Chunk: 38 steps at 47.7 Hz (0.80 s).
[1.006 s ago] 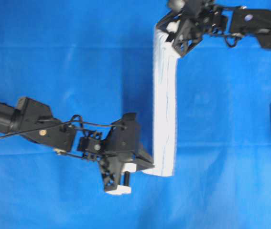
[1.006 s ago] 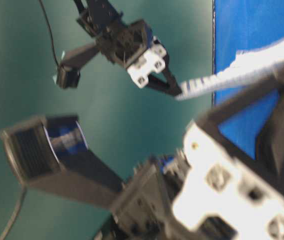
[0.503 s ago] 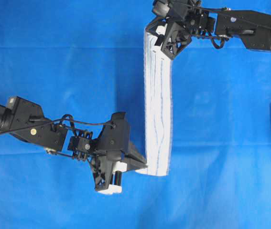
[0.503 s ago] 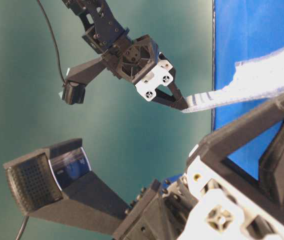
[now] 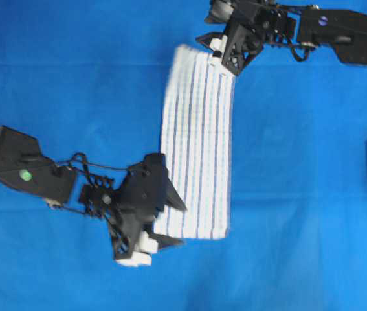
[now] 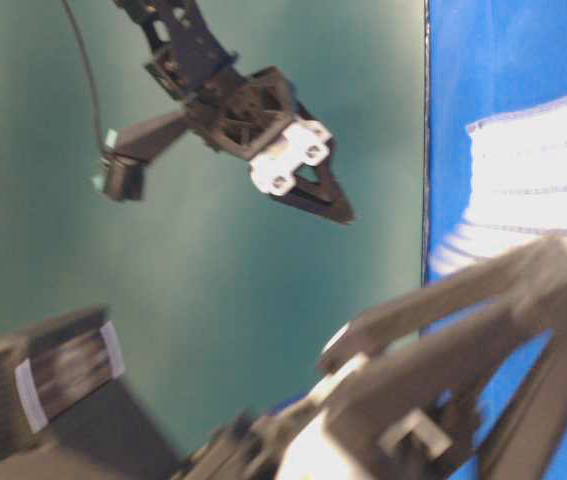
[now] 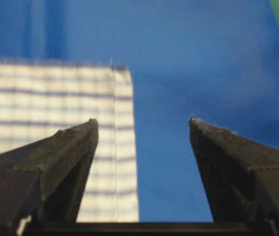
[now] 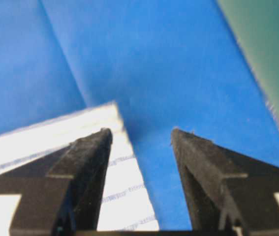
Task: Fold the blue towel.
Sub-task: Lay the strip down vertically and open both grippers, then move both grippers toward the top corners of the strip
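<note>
Towel [image 5: 197, 146] lies folded flat on the table; left pincer [image 5: 170, 223] at seven o'clock and right pincer [image 5: 219, 55] at one o'clock gape, released; next fold probably needs fresh grasps

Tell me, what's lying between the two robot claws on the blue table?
In the overhead view, the blue towel lies flat between the left end effector and the right end effector, both open at opposite ends.

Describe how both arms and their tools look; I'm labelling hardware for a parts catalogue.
Both arms are black, boxy linked segments with thin black cables looping near the wrists. The left tool has tapered black fingers on a white block; the left arm carries a small green dot. The right tool matches: black triangular open-frame fingers and a white mount.
</note>
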Each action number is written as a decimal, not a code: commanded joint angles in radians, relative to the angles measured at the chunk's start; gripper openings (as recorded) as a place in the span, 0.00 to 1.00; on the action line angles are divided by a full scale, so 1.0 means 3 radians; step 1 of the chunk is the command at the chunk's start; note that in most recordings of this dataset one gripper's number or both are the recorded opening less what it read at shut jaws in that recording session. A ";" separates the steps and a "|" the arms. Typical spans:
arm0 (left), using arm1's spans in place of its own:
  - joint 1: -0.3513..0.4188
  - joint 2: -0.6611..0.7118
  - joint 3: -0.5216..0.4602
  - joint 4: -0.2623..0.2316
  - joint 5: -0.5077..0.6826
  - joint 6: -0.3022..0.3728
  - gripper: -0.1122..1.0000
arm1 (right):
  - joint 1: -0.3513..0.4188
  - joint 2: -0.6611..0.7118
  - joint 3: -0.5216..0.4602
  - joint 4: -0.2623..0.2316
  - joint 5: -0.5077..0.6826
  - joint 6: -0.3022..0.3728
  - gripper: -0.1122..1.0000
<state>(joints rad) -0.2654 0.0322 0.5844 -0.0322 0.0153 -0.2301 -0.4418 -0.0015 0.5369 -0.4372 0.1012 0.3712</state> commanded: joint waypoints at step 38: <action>0.0752 -0.1728 0.1350 0.0026 -0.1150 0.0547 0.70 | 0.1038 -0.1831 0.1406 0.0174 -0.0685 0.0343 0.60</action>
<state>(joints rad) -0.0460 -0.4449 0.9833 -0.0261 -0.3145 -0.0675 -0.1534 -0.5154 0.9557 -0.3896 -0.0920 0.4679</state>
